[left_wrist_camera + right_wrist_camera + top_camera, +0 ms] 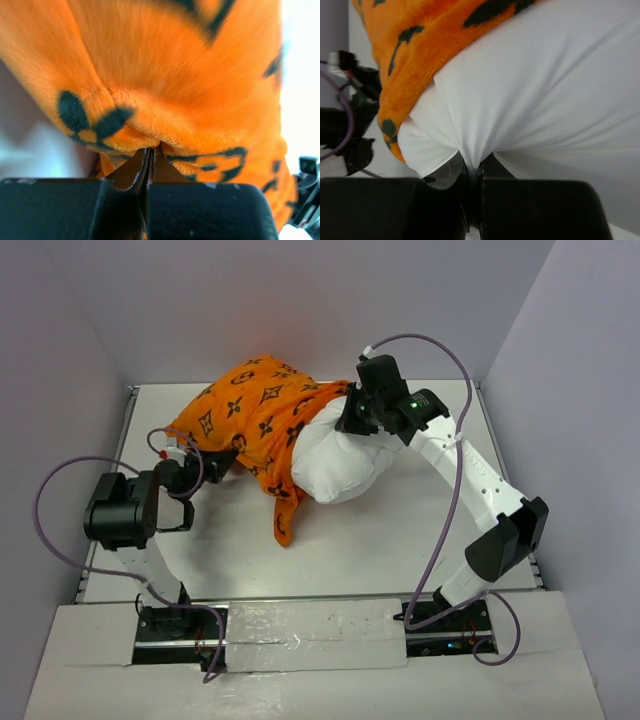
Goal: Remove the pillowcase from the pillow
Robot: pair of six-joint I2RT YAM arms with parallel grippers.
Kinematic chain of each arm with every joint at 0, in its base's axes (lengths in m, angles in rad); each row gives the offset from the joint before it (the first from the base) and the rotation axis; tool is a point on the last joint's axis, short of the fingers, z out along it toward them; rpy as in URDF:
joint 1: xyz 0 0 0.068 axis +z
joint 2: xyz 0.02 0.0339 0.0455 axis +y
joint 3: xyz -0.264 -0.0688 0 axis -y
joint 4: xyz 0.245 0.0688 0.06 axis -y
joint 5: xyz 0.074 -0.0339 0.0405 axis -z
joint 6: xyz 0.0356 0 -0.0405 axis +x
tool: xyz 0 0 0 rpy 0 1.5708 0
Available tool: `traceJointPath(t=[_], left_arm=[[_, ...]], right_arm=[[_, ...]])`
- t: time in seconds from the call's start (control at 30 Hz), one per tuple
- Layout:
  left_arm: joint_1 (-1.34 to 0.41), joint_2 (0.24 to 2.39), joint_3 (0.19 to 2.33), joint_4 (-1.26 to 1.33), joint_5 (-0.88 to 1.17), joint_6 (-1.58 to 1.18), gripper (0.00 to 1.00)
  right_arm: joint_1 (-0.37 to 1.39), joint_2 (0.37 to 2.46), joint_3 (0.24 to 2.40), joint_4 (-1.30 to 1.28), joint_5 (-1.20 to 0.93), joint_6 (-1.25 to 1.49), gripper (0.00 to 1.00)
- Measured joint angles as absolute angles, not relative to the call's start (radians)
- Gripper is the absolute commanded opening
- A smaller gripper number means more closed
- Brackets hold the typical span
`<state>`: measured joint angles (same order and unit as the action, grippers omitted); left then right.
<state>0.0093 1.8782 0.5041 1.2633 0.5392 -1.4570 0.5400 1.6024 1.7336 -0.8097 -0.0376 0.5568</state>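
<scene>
The orange pillowcase (255, 410) with dark brown motifs covers the left part of the white pillow (335, 465), whose right end bulges out bare. A loose orange flap hangs toward the table front. My left gripper (215, 462) is at the pillowcase's left end. In the left wrist view it (151, 150) is shut, with a fold of the pillowcase (175, 75) bunched at its tips. My right gripper (352, 420) sits at the back of the pillow's bare part. In the right wrist view it (475, 162) is shut on a pinch of white pillow (545, 90) fabric, beside the pillowcase (400, 60) edge.
The white table (400, 550) is walled by grey panels at the back and both sides. Purple cables (60, 480) loop from each arm. The right arm's elbow (510, 535) stands over the table's right front. The left arm (350, 125) shows at the left of the right wrist view.
</scene>
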Motion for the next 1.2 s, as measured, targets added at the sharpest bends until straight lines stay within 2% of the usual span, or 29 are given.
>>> traceJointPath(t=[0.1, 0.17, 0.3, 0.47, 0.6, 0.67, 0.77, 0.9, 1.03, 1.2], left_arm=[[0.055, 1.749, 0.493, 1.157, 0.466, -1.409, 0.00], [0.080, 1.619, 0.515, 0.995, 0.377, -1.344, 0.00], [0.083, 1.473, 0.657, 0.701, 0.242, -1.239, 0.00], [0.093, 1.576, 0.858, 0.538, 0.235, -1.188, 0.00], [0.108, 1.705, 0.921, 0.452, 0.282, -1.195, 0.00], [0.134, 1.727, 0.923, 0.403, 0.184, -1.174, 0.00], [0.267, 1.740, 0.956, 0.321, 0.011, -1.137, 0.00], [0.366, 1.743, 1.023, 0.292, -0.104, -1.106, 0.00], [0.364, 1.755, 1.053, 0.292, -0.100, -1.079, 0.00], [0.306, 1.775, 1.084, 0.274, 0.042, -0.955, 0.00]], right_arm=[[0.531, 1.559, 1.650, -0.802, 0.042, 0.525, 0.00], [0.525, 1.507, 1.563, -0.801, 0.113, 0.498, 0.00], [0.518, 1.394, 1.434, -0.800, 0.210, 0.464, 0.00], [0.498, 1.235, 1.404, -0.794, 0.255, 0.450, 0.00], [0.427, 1.118, 1.402, -0.820, 0.276, 0.442, 0.00], [0.377, 1.082, 1.402, -0.873, 0.353, 0.421, 0.00], [0.269, 1.025, 1.415, -0.955, 0.519, 0.384, 0.00], [0.210, 0.975, 1.504, -1.024, 0.669, 0.328, 0.00], [0.183, 0.965, 1.599, -1.014, 0.643, 0.271, 0.00], [0.178, 0.996, 1.567, -0.965, 0.486, 0.249, 0.00]])
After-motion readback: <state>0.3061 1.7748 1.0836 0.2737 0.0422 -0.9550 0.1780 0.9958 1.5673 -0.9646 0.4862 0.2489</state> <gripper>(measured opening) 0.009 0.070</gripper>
